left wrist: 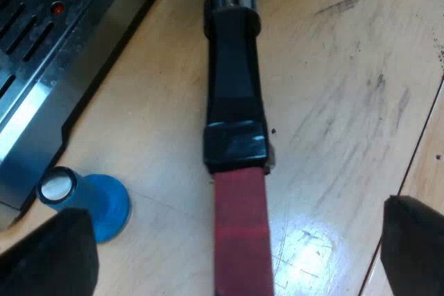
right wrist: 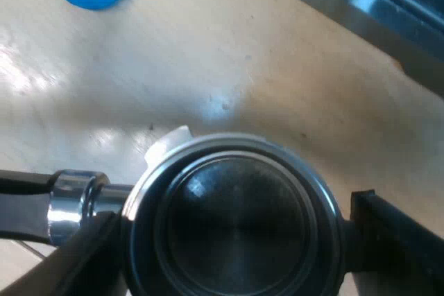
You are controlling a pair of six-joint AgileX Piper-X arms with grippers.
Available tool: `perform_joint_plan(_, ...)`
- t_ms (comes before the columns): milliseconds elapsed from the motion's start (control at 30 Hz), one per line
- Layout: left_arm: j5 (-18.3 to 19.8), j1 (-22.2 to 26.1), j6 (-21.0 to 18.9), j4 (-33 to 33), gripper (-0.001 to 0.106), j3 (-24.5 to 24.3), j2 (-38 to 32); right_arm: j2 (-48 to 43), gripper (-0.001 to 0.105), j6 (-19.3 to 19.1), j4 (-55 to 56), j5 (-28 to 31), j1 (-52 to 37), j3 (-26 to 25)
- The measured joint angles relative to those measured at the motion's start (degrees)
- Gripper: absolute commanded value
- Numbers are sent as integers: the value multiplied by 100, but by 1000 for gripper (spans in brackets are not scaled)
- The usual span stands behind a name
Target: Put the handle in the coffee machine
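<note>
- Left gripper (left wrist: 236,240) spread astride holder (left wrist: 236,88) handle (not touching).
- Right gripper (right wrist: 236,244) seemingly pinching its basket; weak hold could slip, striking tamper (left wrist: 100,206).

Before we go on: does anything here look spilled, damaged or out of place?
Nothing looks spilled or broken. The only oddity is dark scuffs on the table beside the holder. The tamper sits by the machine.
</note>
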Motion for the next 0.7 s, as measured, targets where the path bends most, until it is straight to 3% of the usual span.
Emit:
perform_joint_plan(300, 93, 0, 214, -174, 83, 497, 14, 0, 0, 92, 71, -267, 0, -266)
perform_joint_plan(633, 106, 0, 309, -485, 83, 514, 14, 0, 0, 100, 114, -345, 0, -266)
perform_joint_plan(700, 122, 0, 309, -752, 83, 799, 14, 0, 0, 100, 114, -345, 0, -266)
